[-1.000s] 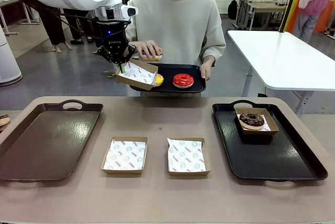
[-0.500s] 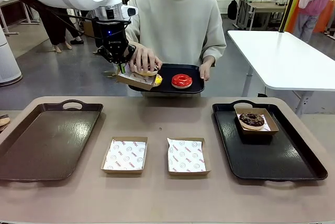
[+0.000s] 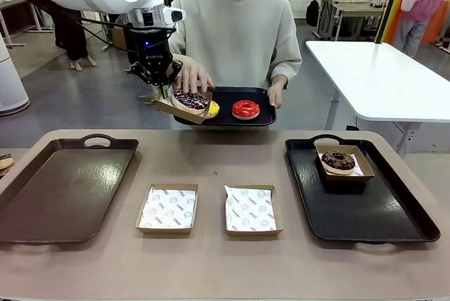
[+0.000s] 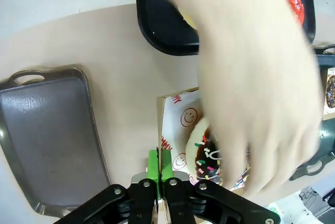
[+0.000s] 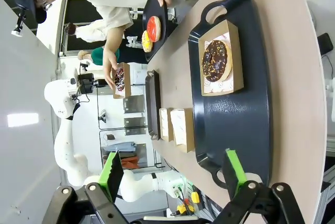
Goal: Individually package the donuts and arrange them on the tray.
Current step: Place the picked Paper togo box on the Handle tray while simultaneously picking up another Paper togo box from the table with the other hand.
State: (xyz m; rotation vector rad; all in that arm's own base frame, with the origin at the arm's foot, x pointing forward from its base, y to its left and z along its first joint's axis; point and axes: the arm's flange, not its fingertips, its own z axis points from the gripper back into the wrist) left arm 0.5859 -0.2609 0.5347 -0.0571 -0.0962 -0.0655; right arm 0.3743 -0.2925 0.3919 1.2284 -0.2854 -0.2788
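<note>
My left gripper (image 3: 163,91) is shut on the edge of a paper-lined cardboard box (image 3: 184,107), held in the air by the person's small black tray (image 3: 260,118). A dark donut with coloured sprinkles (image 3: 190,99) lies in that box. The person's hand (image 3: 191,76) hovers just over it. In the left wrist view the left gripper (image 4: 159,162) pinches the box (image 4: 175,111) wall, and a blurred hand (image 4: 251,77) covers part of the donut (image 4: 205,157). A red donut (image 3: 245,109) and a yellow donut (image 3: 212,108) lie on the small tray. My right gripper (image 5: 172,174) stands open to the right of the black tray (image 5: 235,114).
A chocolate-brown donut (image 3: 338,161) sits boxed at the far end of the black tray (image 3: 380,216) on the right. A brown tray (image 3: 63,188) lies on the left. Two lined boxes (image 3: 167,208) (image 3: 252,209) rest between them near the table's front.
The person's hand has set the dark sprinkled donut into the box that my left gripper holds, and has since lifted off it. Neither arm has moved.
</note>
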